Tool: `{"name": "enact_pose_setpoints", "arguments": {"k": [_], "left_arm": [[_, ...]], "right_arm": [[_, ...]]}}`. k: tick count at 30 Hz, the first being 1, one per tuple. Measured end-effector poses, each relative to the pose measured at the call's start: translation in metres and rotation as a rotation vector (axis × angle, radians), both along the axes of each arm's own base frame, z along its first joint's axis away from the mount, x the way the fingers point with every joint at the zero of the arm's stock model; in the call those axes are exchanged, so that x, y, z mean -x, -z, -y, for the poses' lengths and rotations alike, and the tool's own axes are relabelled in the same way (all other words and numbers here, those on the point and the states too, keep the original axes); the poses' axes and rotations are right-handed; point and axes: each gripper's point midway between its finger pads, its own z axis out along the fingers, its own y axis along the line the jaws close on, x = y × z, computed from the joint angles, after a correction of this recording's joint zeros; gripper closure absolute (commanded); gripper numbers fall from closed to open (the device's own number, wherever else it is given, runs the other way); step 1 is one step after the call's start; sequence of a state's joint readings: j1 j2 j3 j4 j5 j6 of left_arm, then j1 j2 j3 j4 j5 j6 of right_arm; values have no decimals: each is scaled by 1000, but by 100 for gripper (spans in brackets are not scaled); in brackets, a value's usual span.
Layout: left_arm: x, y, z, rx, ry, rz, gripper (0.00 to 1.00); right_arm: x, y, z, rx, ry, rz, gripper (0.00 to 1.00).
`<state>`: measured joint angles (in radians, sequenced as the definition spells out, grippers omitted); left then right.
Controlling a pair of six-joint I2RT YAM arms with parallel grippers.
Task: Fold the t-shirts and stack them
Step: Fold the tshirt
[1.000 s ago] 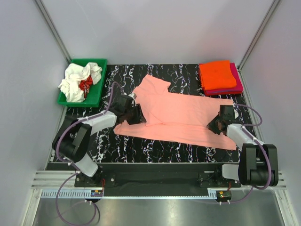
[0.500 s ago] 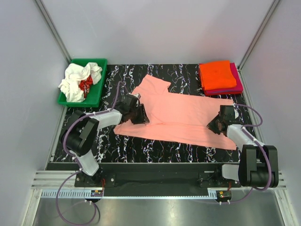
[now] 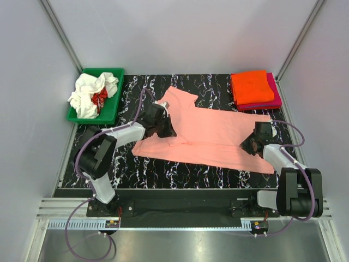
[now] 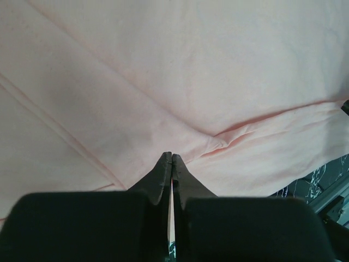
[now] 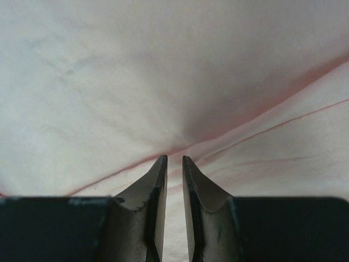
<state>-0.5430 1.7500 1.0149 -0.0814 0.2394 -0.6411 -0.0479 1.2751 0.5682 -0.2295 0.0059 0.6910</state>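
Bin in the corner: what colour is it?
The bin is green, best seen in the top view.

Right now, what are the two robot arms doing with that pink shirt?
The left end effector is shut and the right end effector is slightly open at the salmon-pink cloth t-shirt lying on the black marbled table. A folded orange t-shirt sits on a magenta t-shirt at the back right. Crumpled white shirts sit in the green plastic bin.

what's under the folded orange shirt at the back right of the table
A folded magenta t-shirt lies under the orange t-shirt, its edges showing along the right and near sides. Its middle is covered, so whether anything else sits between them cannot be seen.
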Motion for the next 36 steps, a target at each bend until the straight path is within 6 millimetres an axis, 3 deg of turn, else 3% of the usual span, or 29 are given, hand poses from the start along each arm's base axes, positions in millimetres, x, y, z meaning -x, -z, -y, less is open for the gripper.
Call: {"name": "enact_pose_setpoints", "arguments": {"k": [5, 6, 7, 11, 16, 20, 36], "left_arm": [[-13, -9, 7, 3, 1, 19, 100], [-14, -10, 6, -5, -4, 18, 96], [-15, -10, 5, -13, -9, 16, 84], [-9, 0, -11, -85, -61, -12, 67], [14, 12, -29, -123, -106, -66, 66], [24, 18, -30, -140, -107, -86, 64], [28, 32, -29, -171, -115, -109, 67]], "right_arm": [[0, 0, 0, 1, -2, 0, 76], [0, 0, 0, 1, -2, 0, 76], [0, 0, 0, 1, -2, 0, 76], [0, 0, 0, 2, -2, 0, 76], [0, 0, 0, 2, -2, 0, 76], [0, 0, 0, 2, -2, 1, 76], [2, 1, 0, 2, -2, 1, 76]]}}
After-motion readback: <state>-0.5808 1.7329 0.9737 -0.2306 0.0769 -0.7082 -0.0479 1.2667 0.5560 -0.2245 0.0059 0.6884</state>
